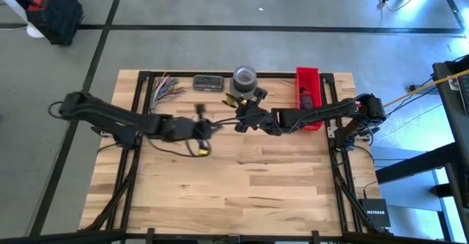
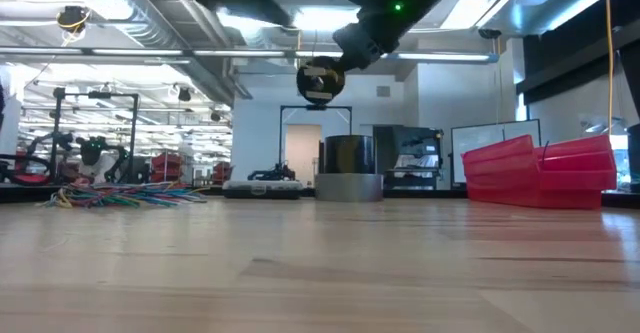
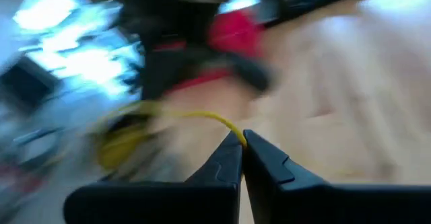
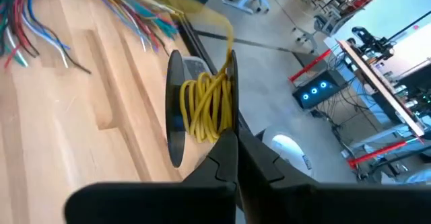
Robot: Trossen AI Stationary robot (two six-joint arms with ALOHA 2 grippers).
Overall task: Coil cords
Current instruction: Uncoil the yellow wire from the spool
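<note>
A black spool (image 4: pixel 174 109) with a yellow cord (image 4: pixel 205 106) wound on it hangs above the middle of the table, and my right gripper (image 4: pixel 234 143) is shut on it. In the low view the spool (image 2: pixel 320 80) is well clear of the wood. Just to its left, my left gripper (image 3: pixel 241 140) is shut on the loose run of the yellow cord (image 3: pixel 195 115). A pile of multicoloured cords (image 1: pixel 167 89) lies on the table at the far left, also seen in the low view (image 2: pixel 125 195). My left gripper pinches the yellow cord (image 3: pixel 236 135) at the very ends of its two fingers. From there the cord arcs away toward the spool, clear of the table. My right gripper holds the spool by the rim of one flange (image 4: pixel 231 126), pinched between the two fingers. The spool is lifted clear, with its axis roughly level.
A grey tape roll (image 1: pixel 244 77) and a dark flat device (image 1: pixel 208 83) stand at the far edge, and a red bin (image 1: pixel 308 97) sits at the far right. The near half of the wooden table (image 1: pixel 242 193) is bare.
</note>
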